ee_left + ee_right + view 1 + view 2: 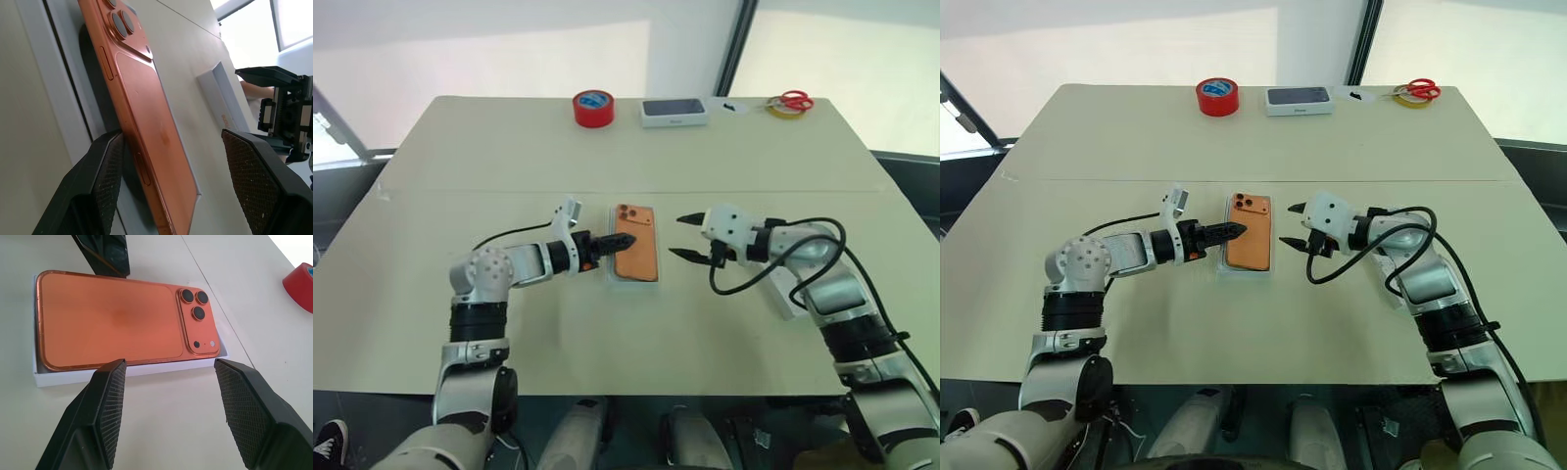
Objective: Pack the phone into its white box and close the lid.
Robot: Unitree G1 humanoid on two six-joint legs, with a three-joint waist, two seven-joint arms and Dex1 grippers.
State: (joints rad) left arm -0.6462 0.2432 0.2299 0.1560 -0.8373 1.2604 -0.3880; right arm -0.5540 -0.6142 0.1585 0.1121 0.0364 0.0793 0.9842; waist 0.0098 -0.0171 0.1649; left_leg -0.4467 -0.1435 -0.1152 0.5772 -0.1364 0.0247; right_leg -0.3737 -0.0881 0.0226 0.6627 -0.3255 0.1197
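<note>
Two grippers: flanking one phone in the middle of the surface (pixel 431 333), one on each long side.
Left gripper (pixel 616 241): fingers are standing spread, tips lying just over the phone's left edge; in its wrist view one pad (pixel 108 181) is sitting against the phone's side while the other is hanging clear above the orange back, so nothing is being pinched.
Phone (pixel 636 255): lying camera-side up in the white box (pixel 122 373), lenses at the far end; it seems to be resting slightly tilted on the rim rather than fully sunk, though the angle is making that hard to judge.
Why so: the left fingers are probably staying close to nudge or steady the phone as it is settling into the box.
Right gripper (pixel 686 238): fingers are gaping wide, holding nothing, hovering just beside the box's right edge and pointing at the phone, likely waiting to press or square it.
Lid (pixel 787 292): what is probably the lid is lying on the surface beyond the right arm, mostly hidden.
Progress: phone is going in; closing is not yet done.
</note>
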